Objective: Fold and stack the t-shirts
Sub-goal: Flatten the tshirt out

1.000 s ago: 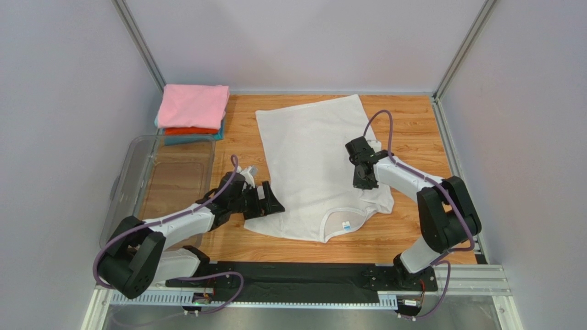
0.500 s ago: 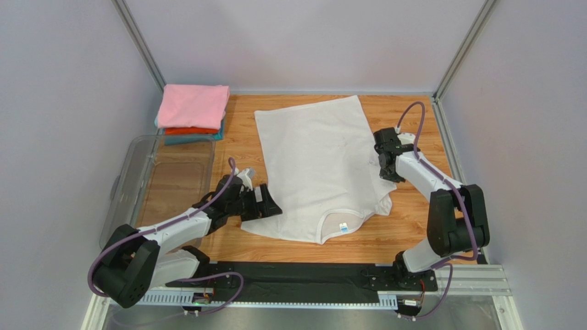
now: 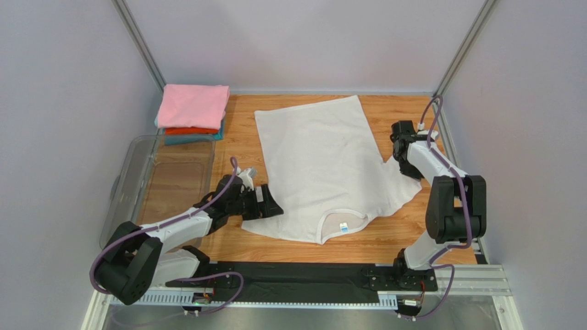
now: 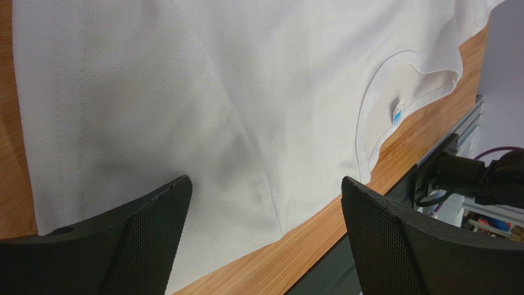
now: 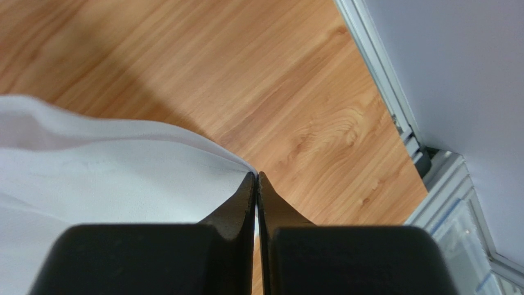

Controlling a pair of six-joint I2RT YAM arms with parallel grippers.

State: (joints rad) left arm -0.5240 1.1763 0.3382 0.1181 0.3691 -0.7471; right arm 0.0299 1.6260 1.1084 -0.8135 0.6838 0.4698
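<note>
White t-shirt (image 3: 317,158) lies flat on the wooden table (image 3: 241,117), collar nearest. The left gripper (image 3: 270,203) sits at its near-left edge, jaws wide apart, holding nothing. Further back, the right gripper (image 5: 256,178) is pinched tight on the right sleeve's edge. Pink, orange-red and teal folded shirts (image 3: 193,105) are stacked far-left.

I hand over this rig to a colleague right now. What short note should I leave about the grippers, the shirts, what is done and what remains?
Left gripper: open, jaws wide over the left-side sleeve of the white t-shirt, holding nothing.
Right gripper: shut on the edge of the right-side sleeve.
The shirt lies spread on the table, collar toward the arms, unfolded.
Done: pink tee, orange-red tee and teal tee folded and stacked at the far left.
Left: fold the white one and add it to the stack.
</note>
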